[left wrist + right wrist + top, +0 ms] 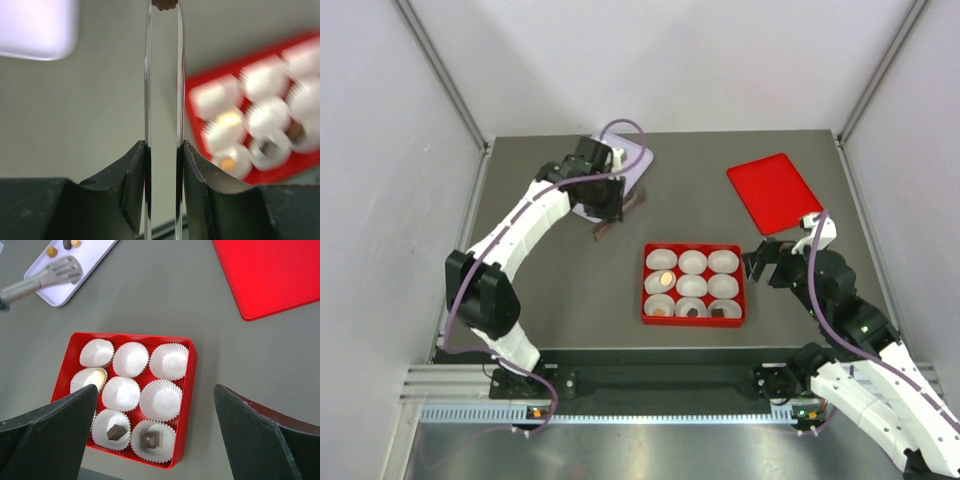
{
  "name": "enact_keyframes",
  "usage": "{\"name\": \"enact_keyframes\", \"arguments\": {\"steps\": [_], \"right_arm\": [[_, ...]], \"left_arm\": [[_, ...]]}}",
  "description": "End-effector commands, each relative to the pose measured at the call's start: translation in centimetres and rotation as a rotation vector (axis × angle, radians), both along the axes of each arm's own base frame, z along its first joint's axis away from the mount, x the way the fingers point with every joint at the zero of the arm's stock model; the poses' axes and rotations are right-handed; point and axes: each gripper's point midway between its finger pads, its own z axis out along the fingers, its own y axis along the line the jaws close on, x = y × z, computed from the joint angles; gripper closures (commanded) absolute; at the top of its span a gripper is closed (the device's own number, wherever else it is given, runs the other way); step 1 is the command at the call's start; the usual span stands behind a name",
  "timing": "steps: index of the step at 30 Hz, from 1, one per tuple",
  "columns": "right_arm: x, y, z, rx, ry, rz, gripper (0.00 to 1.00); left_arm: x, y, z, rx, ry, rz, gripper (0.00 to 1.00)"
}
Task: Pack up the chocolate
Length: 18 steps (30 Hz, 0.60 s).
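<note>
My left gripper (pixel 607 205) (pixel 164 145) is shut on thin metal tongs (pixel 148 75), which pinch a dark brown chocolate (pixel 164 4) at their tip, above the table between the lavender tray (pixel 632 158) and the red box (pixel 646 284). The box holds nine white cups. A tan chocolate (pixel 95 377) and two dark chocolates (pixel 116 432) (pixel 150 439) lie in cups; an orange one (pixel 660 311) lies in the near-left cup. More pieces (pixel 51 251) lie on the tray. My right gripper (pixel 765 262) (pixel 155 390) is open and empty, just right of the box.
A flat red lid (pixel 775 192) (pixel 270 275) lies at the back right of the grey table. The tongs (pixel 50 276) hover over the tray's near edge in the right wrist view. White walls enclose the table.
</note>
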Motion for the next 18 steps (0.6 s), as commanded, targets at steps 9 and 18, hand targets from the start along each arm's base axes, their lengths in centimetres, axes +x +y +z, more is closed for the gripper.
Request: {"name": "enact_keyframes", "arguments": {"steps": [9,18], "right_arm": [[-0.1,-0.6,2.5,0.034,-0.053,-0.027,0.00],[-0.2,-0.3,2.8,0.058,-0.046,-0.022,0.00]], "left_arm": [[-13.7,-6.4,3.1,-0.151,0.085,-0.391,0.64],[-18.5,-7.9,1.5,-0.215,0.154,-0.511,0.63]]}}
